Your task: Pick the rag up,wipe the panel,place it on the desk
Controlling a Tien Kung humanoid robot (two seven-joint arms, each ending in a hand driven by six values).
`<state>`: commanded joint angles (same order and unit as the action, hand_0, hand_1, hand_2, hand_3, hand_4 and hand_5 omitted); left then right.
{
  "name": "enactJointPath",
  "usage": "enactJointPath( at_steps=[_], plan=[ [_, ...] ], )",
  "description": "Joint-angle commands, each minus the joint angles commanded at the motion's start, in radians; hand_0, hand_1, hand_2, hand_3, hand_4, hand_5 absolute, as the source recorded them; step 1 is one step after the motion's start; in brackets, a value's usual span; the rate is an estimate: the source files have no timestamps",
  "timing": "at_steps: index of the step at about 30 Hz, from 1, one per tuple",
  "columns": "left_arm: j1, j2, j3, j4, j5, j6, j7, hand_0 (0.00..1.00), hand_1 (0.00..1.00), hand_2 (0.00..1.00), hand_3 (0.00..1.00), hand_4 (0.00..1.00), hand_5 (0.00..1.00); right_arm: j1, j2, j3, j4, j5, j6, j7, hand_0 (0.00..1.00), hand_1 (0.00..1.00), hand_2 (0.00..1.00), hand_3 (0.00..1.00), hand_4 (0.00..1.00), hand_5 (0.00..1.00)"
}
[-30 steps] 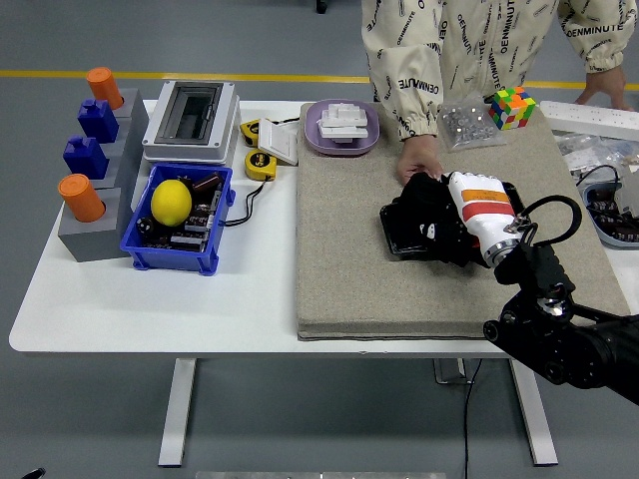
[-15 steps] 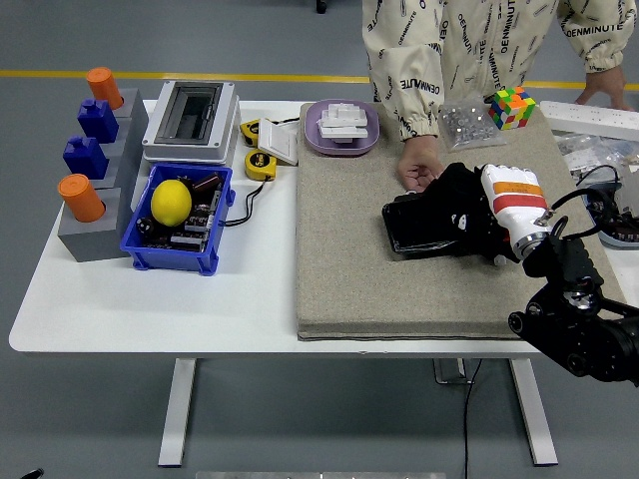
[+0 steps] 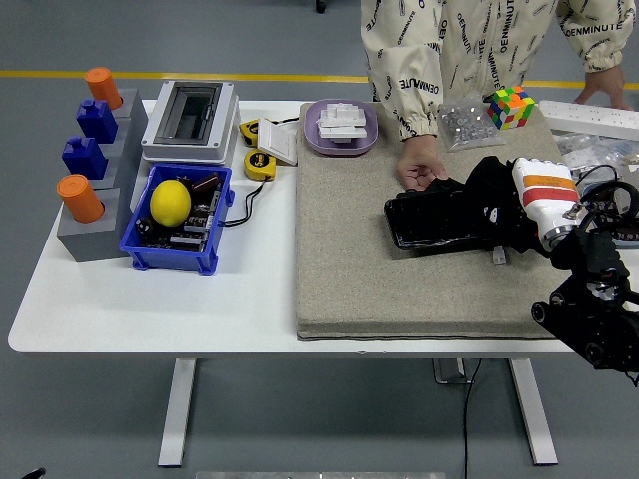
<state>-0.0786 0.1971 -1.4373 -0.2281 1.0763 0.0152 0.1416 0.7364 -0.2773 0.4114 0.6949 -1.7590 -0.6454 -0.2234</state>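
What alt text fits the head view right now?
The robot's right hand presses a black rag onto a black panel on a grey mat, while a person's hand steadies the panel's far edge.

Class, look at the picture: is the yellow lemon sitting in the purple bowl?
No. The lemon lies in the blue bin at the table's left, while the purple bowl holds only white pieces.

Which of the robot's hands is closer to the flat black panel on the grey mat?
Right. The right hand rests on the flat black panel with a black rag under it; the left hand is out of view.
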Motion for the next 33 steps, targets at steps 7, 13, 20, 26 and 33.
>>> enactJointPath(
  at_steps=[7,13,20,26,33],
  plan=[
    [0.002,-0.001,-0.001,0.001,0.0,0.0,0.0,0.608,0.641,0.655,0.561,0.628,0.44,-0.003,-0.01,0.011,-0.028,-0.01,0.0,-0.002,0.293,0.412,0.441,0.462,0.955,0.039],
    [0.0,-0.002,-0.002,-0.002,0.0,0.0,0.0,0.609,0.641,0.655,0.561,0.628,0.44,-0.006,-0.015,0.008,-0.052,-0.01,0.0,-0.004,0.295,0.412,0.441,0.462,0.955,0.039],
    [0.002,-0.002,-0.002,0.001,0.0,0.0,0.0,0.609,0.641,0.655,0.561,0.628,0.44,-0.008,-0.024,0.011,-0.057,-0.019,0.0,-0.007,0.295,0.412,0.441,0.462,0.954,0.038],
    [0.001,-0.002,-0.005,-0.001,0.001,0.0,0.0,0.608,0.641,0.655,0.561,0.629,0.441,-0.006,-0.031,0.017,-0.063,-0.022,0.0,-0.009,0.296,0.412,0.441,0.462,0.954,0.038],
    [0.002,-0.002,-0.007,0.0,0.002,0.0,0.0,0.609,0.641,0.655,0.562,0.629,0.442,-0.004,-0.033,0.024,-0.063,-0.027,0.0,-0.011,0.296,0.413,0.441,0.462,0.953,0.037]
  ],
)
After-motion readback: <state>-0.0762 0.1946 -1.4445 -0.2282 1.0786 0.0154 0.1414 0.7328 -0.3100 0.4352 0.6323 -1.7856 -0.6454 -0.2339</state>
